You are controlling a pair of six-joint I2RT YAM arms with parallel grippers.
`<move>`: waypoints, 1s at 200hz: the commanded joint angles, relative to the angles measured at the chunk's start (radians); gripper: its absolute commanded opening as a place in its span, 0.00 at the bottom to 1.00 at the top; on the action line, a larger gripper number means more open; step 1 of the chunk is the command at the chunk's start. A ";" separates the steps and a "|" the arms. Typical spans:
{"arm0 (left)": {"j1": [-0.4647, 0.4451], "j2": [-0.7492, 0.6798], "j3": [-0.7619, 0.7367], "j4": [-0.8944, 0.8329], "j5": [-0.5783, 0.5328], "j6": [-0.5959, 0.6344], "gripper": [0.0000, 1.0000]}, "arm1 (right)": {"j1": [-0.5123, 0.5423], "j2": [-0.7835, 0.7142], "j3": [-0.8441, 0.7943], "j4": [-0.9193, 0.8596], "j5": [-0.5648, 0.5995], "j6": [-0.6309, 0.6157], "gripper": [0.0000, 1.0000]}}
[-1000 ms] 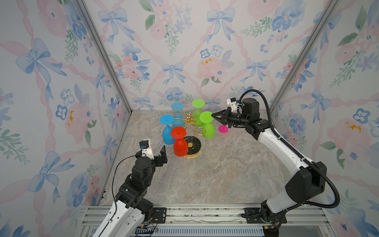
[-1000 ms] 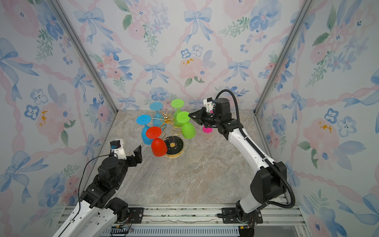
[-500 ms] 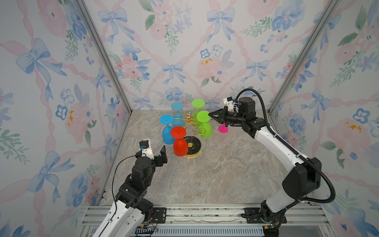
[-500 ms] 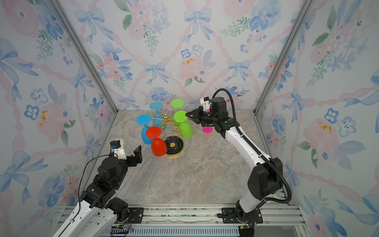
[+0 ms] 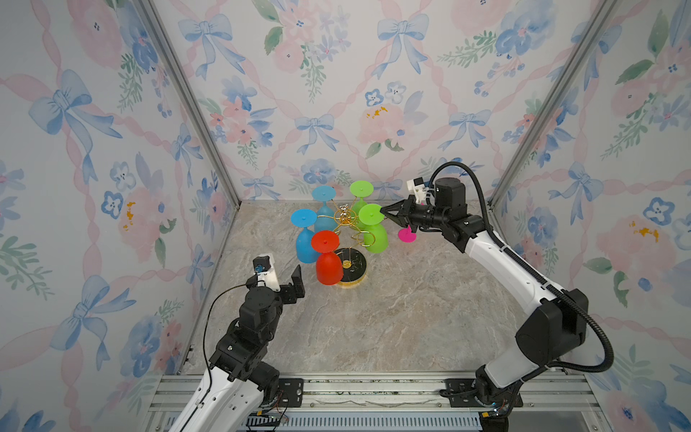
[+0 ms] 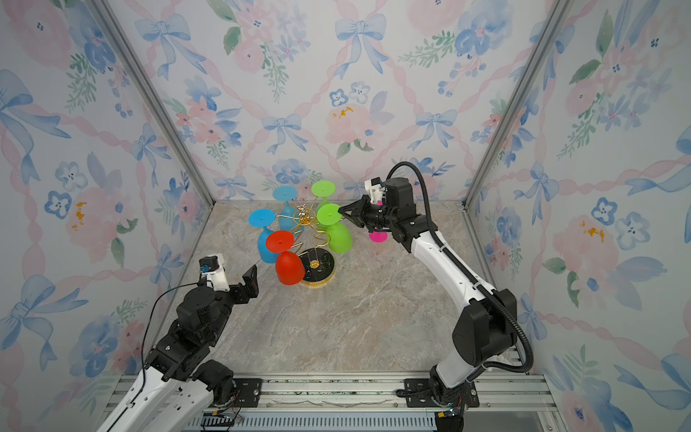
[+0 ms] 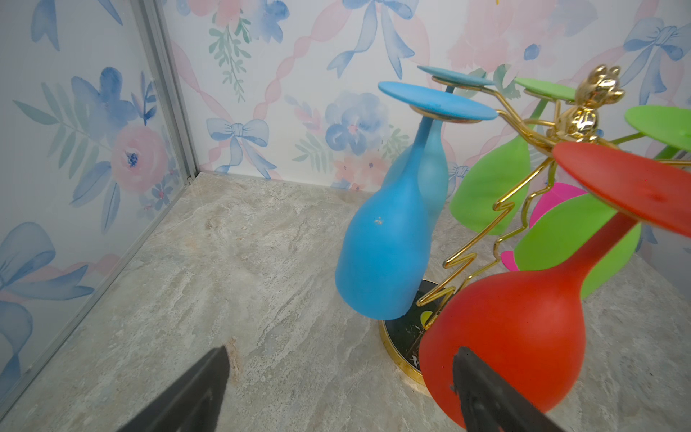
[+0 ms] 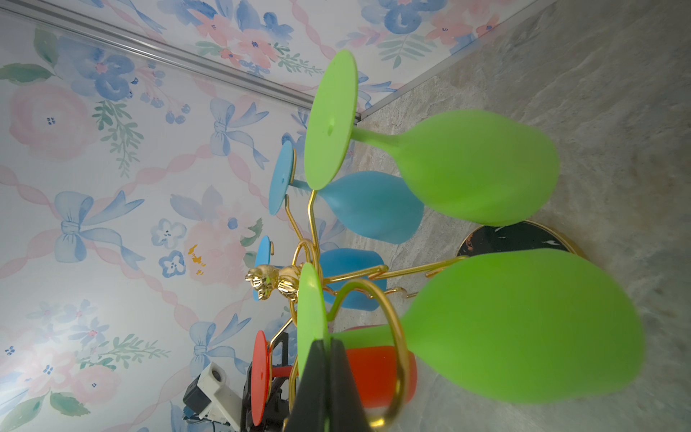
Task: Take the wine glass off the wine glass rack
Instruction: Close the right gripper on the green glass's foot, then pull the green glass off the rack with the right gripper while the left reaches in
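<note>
Your counter (image 5: 411, 321), grey marbled stone, carries everything, and both arms reach in over it from the near rail. The right arm (image 5: 501, 258) stretches toward the back wall, as far as the wine glass rack (image 5: 344, 218), which stands on its round black gold-rimmed base (image 5: 355, 263) toward the back of the counter, left of centre. Your right jaws are closed on the rim of the foot of the green wine glass (image 5: 375, 237). In the right wrist view the two black fingers (image 8: 318, 377) meet on that thin green disc. The glass hangs upside down on the rack's right side, with its stem through a gold loop (image 8: 390, 336) and its bowl clear of the counter. The left arm (image 5: 258, 310) sits low near the left wall. Your left jaws stand wide apart and hold nothing, and they are near the red glass (image 5: 328, 267) but apart from it in both top views. That red glass hangs at the rack's front, bowl down beside the base. A blue glass (image 5: 304, 247) hangs to its left, and a second blue glass (image 5: 323, 220) and a second green glass (image 5: 361, 189) hang at the back — all upside down on their loops. A pink glass (image 5: 407, 235) has its foot on the counter just behind your right jaws, and the gripper body hides most of it.
</note>
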 commanded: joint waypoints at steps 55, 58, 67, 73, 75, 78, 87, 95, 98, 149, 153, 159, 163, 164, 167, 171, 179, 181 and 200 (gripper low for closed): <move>0.007 -0.036 -0.003 -0.008 0.031 0.006 0.95 | 0.007 -0.112 -0.040 -0.076 -0.011 -0.073 0.00; 0.008 -0.035 0.000 -0.010 0.035 0.008 0.95 | 0.006 -0.116 -0.041 -0.078 -0.010 -0.074 0.00; 0.007 -0.033 0.008 -0.020 0.041 0.005 0.95 | 0.007 -0.127 -0.049 -0.082 -0.009 -0.080 0.00; 0.008 -0.030 0.015 -0.027 0.038 -0.003 0.95 | 0.007 -0.134 -0.055 -0.084 -0.009 -0.083 0.00; 0.008 -0.029 0.015 -0.028 0.038 -0.006 0.95 | 0.006 -0.136 -0.057 -0.085 -0.009 -0.085 0.00; 0.008 -0.028 0.018 -0.029 0.040 -0.008 0.95 | 0.007 -0.140 -0.060 -0.087 -0.010 -0.087 0.00; 0.007 -0.021 0.025 -0.029 0.078 -0.010 0.95 | 0.007 -0.150 -0.071 -0.093 -0.010 -0.094 0.00; 0.008 -0.012 0.034 -0.030 0.108 -0.012 0.95 | 0.006 -0.157 -0.078 -0.101 -0.009 -0.102 0.00; 0.008 -0.009 0.038 -0.031 0.118 -0.012 0.95 | 0.006 -0.159 -0.079 -0.106 -0.009 -0.106 0.00; 0.008 0.025 0.118 -0.063 0.305 0.004 0.94 | 0.003 -0.214 -0.107 -0.171 -0.013 -0.173 0.00; 0.007 0.026 0.124 -0.066 0.317 0.001 0.94 | 0.001 -0.220 -0.111 -0.175 -0.010 -0.179 0.00; 0.008 0.026 0.132 -0.069 0.337 -0.002 0.93 | 0.000 -0.229 -0.117 -0.185 -0.006 -0.186 0.00; 0.007 0.027 0.136 -0.069 0.351 -0.004 0.93 | -0.002 -0.236 -0.123 -0.195 0.002 -0.194 0.00; 0.008 0.027 0.136 -0.069 0.354 -0.004 0.93 | -0.003 -0.238 -0.124 -0.197 0.003 -0.196 0.00; 0.009 0.027 0.136 -0.070 0.366 -0.007 0.92 | -0.004 -0.244 -0.128 -0.206 0.008 -0.203 0.00; 0.008 0.026 0.136 -0.068 0.383 -0.010 0.92 | -0.006 -0.252 -0.133 -0.216 0.014 -0.214 0.00; 0.008 0.024 0.136 -0.069 0.412 -0.020 0.92 | -0.012 -0.267 -0.145 -0.238 0.027 -0.232 0.00; 0.008 0.025 0.136 -0.069 0.421 -0.021 0.92 | -0.013 -0.271 -0.149 -0.242 0.030 -0.236 0.00; 0.008 0.035 0.176 -0.070 0.524 -0.033 0.91 | -0.031 -0.313 -0.190 -0.270 0.046 -0.273 0.00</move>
